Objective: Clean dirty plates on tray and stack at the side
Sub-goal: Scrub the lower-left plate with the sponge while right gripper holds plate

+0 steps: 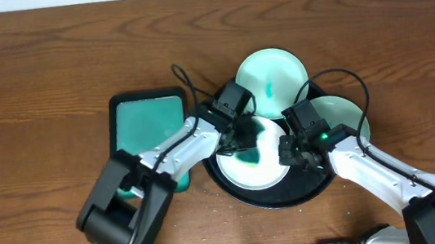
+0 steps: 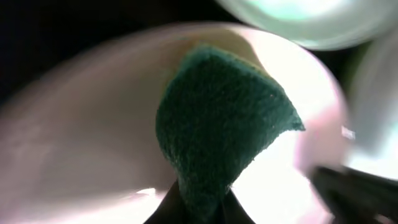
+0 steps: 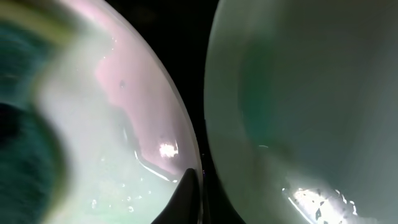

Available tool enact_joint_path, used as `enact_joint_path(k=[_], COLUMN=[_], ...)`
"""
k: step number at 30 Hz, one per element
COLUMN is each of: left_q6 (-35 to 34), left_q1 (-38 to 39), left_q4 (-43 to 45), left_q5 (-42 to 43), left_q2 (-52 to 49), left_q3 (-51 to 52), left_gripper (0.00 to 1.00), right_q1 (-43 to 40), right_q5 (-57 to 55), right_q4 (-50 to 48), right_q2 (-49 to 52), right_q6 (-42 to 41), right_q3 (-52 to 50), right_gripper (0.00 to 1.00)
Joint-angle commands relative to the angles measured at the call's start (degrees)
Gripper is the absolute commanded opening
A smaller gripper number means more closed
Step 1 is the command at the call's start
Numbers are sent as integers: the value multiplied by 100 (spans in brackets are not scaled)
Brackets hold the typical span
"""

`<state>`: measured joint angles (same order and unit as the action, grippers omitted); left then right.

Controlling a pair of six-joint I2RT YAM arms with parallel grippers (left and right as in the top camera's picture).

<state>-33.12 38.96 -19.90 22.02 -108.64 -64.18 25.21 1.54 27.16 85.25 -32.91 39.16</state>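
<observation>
The black tray holds three plates. The front plate lies at the tray's left. My left gripper is shut on a dark green sponge and holds it on this plate. My right gripper is shut on the same plate's right rim; one finger lies on the plate's edge. A second plate with a teal smear sits at the back. A third plate sits at the right, close beside my right gripper.
A teal rectangular black-rimmed container stands left of the tray, partly under my left arm. Both arms cross in from the front edge. Bare wooden table lies to the left and behind.
</observation>
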Motion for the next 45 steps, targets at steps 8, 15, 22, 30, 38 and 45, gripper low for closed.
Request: enact_joint_path(k=[8,15,22,30,38,45], left_q6=[15,28,-706,-411,-11,570], left_q1=[321,264,79,-17,-15,72], left_q4=[48,-905,-1912,-2719,-2059,-570], left_q5=[1996,728,-1578,-3842,-2719,1043], left_q2=[-393,-387,-330,-205,-238,-505], left_q3=[94,94,-92,-664,-691,-555], left_gripper=[7,7,7,7,7,7], right_q1=[-4,-4,-4,-4,-4,-4], right_q5=[-258,-258,-256,-258,-258,-258], right_q4=[33,26,48,74,79,76], right_q2=[28,28,26,26,26,26], right_q6=[-52,-52,-52,-50,-52,-50], right_q3=[-26,-26,-26,-26,-26,-26], right_gripper=[1,1,1,1,1,1])
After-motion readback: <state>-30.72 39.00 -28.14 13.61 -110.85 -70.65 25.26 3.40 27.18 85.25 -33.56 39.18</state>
